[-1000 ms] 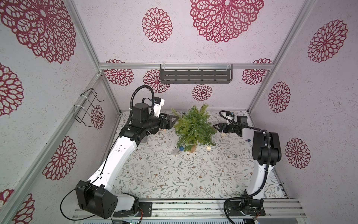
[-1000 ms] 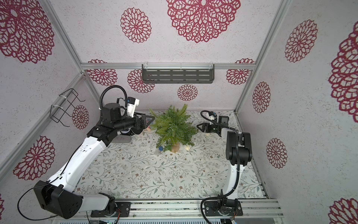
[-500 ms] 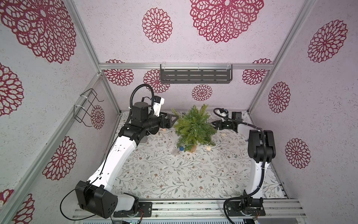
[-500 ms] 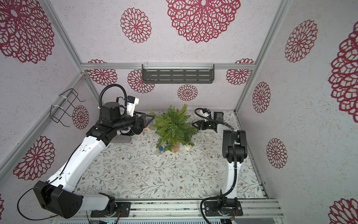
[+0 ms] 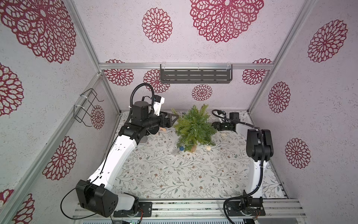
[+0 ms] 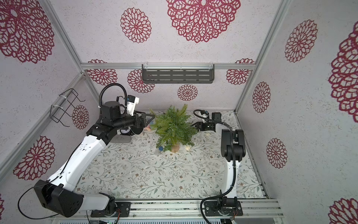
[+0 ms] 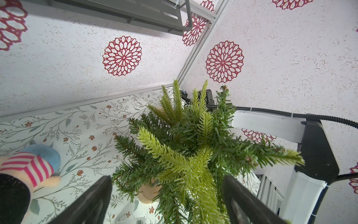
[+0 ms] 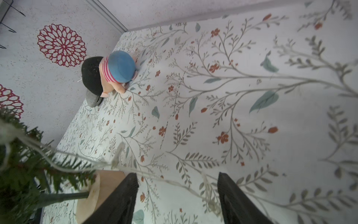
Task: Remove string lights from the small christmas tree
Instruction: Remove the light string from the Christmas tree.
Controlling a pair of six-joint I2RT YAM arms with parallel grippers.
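**Entry: small Christmas tree** (image 5: 194, 126). It stands upright on its tan base (image 5: 192, 149), toward the back of the tabletop (image 5: 174, 174).

**Item: string lights** (image 8: 117, 153). Most of the string looks to be off the upper branches. A blue ball (image 5: 181, 148) and a cream ball (image 5: 208, 148) lie on the tabletop on either side of the base. One pale strand still runs out of the lower foliage and crosses in front of the right fingers.

**Item: right fingers** (image 8: 120, 199). They are spread, with nothing pinched. As far as we can tell they do not touch the strand.
- Change: over the last second this arm has swung inward, and the fingers now sit just beside the tree's lower branches.

**Item: left fingers** (image 7: 91, 201). They are spread wide, with a branch tip between them but not clamped. We see no shift here.

**Reading:** we judge the right side is lining up to pinch the loose strand. The removal is not finished, because the wire is still caught in the needles.

**Also present:** a stuffed doll (image 8: 116, 67) (blue cap, striped top) on the tabletop near the left fingers. It plays no part.
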